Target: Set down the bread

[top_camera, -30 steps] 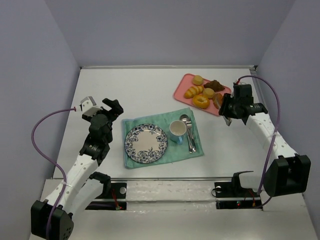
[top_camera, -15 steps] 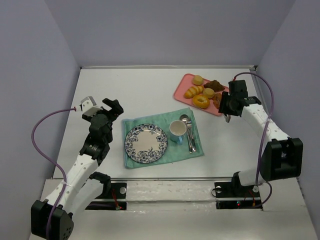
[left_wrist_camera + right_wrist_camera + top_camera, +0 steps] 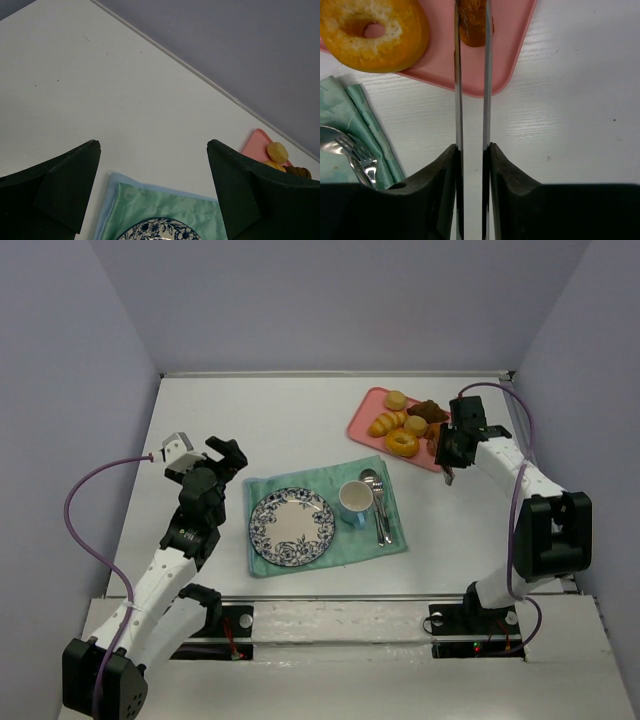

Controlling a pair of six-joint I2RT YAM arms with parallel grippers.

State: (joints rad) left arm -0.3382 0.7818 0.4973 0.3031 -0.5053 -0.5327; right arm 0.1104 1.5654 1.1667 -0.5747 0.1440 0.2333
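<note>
bread: small brown oblong bread piece (image 3: 472, 25) is lying on the pink plastic tray (image 3: 510, 35), at the tray end closest to the right arm
right fingers: right gripper (image 3: 471, 150) is clamping a pair of thin metal tongs (image 3: 457, 75), with its black fingers pressing on the outer faces of both blades; the blades are running near parallel with a narrow gap
key relation: bread is sitting at 12 o'clock from the fingers, up at the far end of the blades; its long axis is running 12–6, in line with the blades, so they are flanking its long sides
grip on bread: bread is bulging slightly past the 3 o'clock blade and the blade tips are running off the top of the wrist view, so I can't tell whether it's pinched or only touched
left fingers: left gripper (image 3: 152, 150) is hanging with its jaws wide apart and nothing between them, well apart from the tray
nearer arm: right, by a long way
neighbour: golden ring doughnut (image 3: 372, 32) is sitting at 10 o'clock from the blades, not touching them
likely target: blue-patterned round plate (image 3: 291, 526) is lying bare at 8 o'clock from the tray, going by the top view
next move, my read: lifting straight up before swinging towards 8 o'clock, since a narrow pinch along the long sides is risking the bread rolling out
</note>
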